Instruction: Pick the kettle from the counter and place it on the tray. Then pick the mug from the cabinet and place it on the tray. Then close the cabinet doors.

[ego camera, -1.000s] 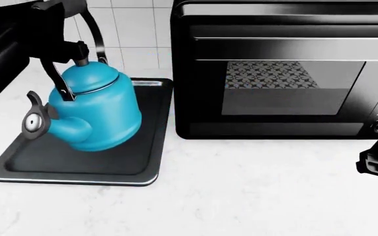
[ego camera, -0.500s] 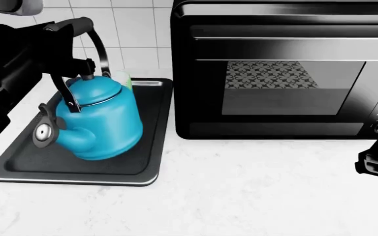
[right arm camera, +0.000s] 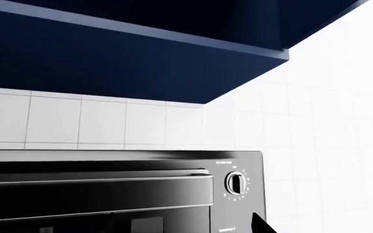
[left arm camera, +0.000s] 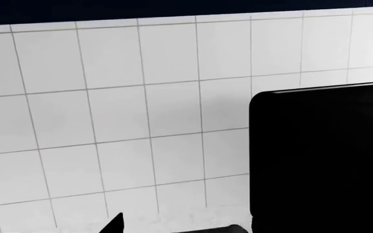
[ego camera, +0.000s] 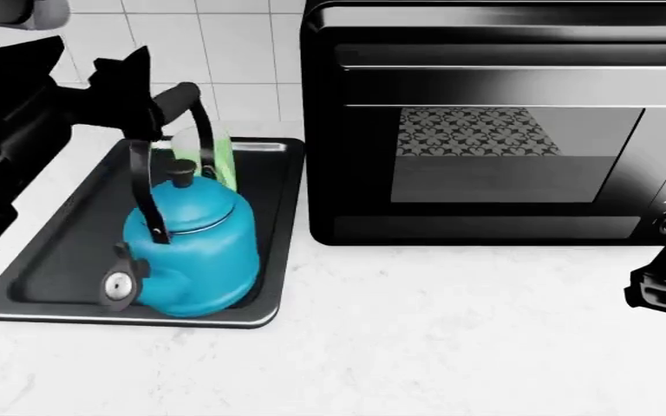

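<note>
Left wrist view: a white tiled wall point(left arm camera: 109, 121) fills most of the picture, with the black side of a glossy black countertop oven point(left arm camera: 322, 155) next to it. Only two dark tips of the left gripper point(left arm camera: 173, 228) poke into the edge, so whether its fingers are spread or closed cannot be told here.

Head view: the bright blue rounded enamel kettle point(ego camera: 192, 258) stands on the flat dark grey metal tray point(ego camera: 55, 269), near the tray's front edge, spout toward the robot. Its tall black bail handle point(ego camera: 188, 113) rises up to the left gripper's black fingers point(ego camera: 125, 82), which meet the grip; contact is unclear against the dark arm. A sliver of something pale green shows just behind the kettle. The tray lies on the white marble-look counter point(ego camera: 426, 347).

Right wrist view: the oven front with its round dial point(right arm camera: 236, 182), tiles and dark blue cabinet underside point(right arm camera: 109, 58) show; the right gripper's fingers are scarcely visible, state unknown.
</note>
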`<state>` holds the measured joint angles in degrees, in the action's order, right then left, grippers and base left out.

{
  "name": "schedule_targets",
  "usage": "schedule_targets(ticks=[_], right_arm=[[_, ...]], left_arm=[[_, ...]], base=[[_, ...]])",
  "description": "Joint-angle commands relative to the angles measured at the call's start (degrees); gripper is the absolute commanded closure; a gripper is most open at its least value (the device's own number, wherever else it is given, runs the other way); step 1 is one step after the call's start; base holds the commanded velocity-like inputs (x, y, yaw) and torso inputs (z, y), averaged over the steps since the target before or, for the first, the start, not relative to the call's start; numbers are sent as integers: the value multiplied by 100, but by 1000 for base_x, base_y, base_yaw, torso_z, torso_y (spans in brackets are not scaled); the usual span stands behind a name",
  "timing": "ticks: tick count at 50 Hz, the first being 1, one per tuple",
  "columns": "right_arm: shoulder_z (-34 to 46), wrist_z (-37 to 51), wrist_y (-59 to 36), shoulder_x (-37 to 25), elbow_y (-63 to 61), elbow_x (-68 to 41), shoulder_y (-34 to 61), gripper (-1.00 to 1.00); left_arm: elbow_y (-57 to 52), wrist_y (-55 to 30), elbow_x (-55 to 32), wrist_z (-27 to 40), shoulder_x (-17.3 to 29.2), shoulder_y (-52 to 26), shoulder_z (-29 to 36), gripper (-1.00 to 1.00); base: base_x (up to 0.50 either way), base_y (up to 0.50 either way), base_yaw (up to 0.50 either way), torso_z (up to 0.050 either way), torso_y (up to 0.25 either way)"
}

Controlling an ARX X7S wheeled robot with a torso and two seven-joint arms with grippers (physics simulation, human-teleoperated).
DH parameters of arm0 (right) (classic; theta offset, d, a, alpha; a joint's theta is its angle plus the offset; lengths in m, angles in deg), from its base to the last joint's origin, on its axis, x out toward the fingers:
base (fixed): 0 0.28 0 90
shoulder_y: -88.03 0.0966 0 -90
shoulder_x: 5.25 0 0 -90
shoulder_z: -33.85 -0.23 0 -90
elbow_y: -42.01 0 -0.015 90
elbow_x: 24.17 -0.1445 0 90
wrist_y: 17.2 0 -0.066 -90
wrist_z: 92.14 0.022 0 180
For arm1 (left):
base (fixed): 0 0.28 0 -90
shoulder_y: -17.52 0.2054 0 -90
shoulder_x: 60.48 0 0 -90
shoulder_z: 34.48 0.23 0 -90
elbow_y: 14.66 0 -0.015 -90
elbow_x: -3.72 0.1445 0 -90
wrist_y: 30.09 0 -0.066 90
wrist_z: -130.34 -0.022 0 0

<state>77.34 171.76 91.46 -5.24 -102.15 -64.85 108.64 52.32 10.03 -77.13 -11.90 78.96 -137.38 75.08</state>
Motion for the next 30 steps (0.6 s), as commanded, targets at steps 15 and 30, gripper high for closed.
schedule_targets(ticks=[15,30], right_arm=[[-34,-45,57,1,34,30,-104,-100],[124,132,362,328,116,345,-410,-100]], left_arm=[[-684,530,-322,140,46,-163,-664,-100],[-3041,1777,-277,955,338,1632,-2303,-100]], base=[[0,0,0,0,0],[0,0,0,0,0]])
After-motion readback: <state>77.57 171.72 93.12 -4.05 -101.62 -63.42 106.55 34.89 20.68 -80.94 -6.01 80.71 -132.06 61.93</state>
